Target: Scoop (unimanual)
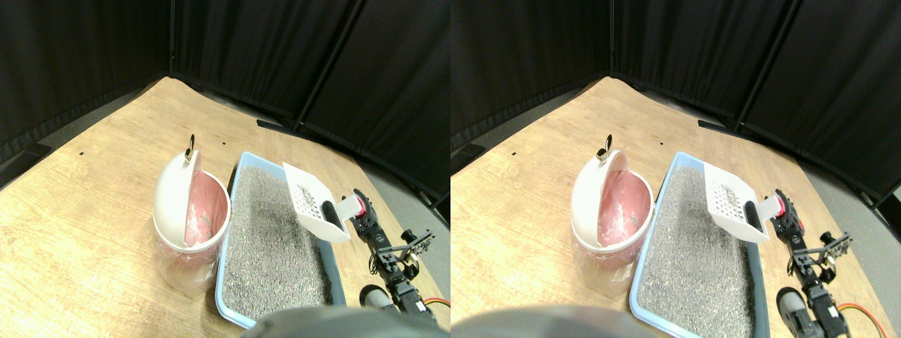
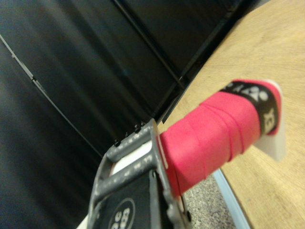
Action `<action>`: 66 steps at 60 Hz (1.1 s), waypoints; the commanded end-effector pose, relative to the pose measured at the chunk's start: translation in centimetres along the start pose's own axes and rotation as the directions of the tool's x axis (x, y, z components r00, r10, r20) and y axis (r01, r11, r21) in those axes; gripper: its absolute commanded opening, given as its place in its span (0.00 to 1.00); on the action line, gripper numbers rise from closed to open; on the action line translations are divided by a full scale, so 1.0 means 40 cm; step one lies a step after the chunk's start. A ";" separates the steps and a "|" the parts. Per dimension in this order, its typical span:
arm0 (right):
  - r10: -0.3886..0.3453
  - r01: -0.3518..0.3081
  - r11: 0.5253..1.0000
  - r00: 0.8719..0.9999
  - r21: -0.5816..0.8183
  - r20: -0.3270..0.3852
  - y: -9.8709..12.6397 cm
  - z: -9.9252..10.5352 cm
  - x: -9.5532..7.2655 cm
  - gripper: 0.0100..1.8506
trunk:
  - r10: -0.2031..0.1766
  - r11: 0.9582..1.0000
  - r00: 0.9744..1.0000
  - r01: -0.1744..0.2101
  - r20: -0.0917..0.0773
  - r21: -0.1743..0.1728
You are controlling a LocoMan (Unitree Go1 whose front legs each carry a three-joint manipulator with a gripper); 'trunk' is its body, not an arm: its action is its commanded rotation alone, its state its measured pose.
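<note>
A white slotted scoop (image 1: 310,201) hangs tilted in the air over the right rim of the light blue litter tray (image 1: 238,184), which is filled with grey litter (image 1: 274,239). Its pink-wrapped handle (image 1: 357,205) runs back into my right gripper (image 1: 360,211), which is shut on it. In the wrist view the pink handle (image 2: 214,133) with a black band crosses the middle, beside the dark jaw frame. I see no litter in the scoop's bowl. Left of the tray stands a white bin (image 1: 172,201) with a pink liner, its swing lid tipped open.
The tray and bin rest on a wooden floor (image 1: 91,211) bounded by black curtain panels (image 1: 281,49). My arm's dark links and cables (image 1: 394,260) rise from the lower right. A strip of grey floor (image 1: 415,211) lies right of the wood.
</note>
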 end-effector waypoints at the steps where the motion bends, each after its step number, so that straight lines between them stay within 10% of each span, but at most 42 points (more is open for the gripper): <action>1: 0.098 -0.097 0.995 0.994 -0.014 0.055 0.039 0.031 0.001 0.03 | 0.017 1.000 0.999 -0.016 0.030 -0.015; 22: 0.240 -0.242 0.953 0.970 -0.183 -0.034 0.128 0.040 0.036 0.03 | 0.069 0.996 0.997 -0.067 0.036 -0.050; 66: 0.292 -0.337 0.910 0.934 -0.242 -0.206 0.254 -0.046 0.079 0.03 | 0.173 0.979 0.985 -0.168 0.028 -0.117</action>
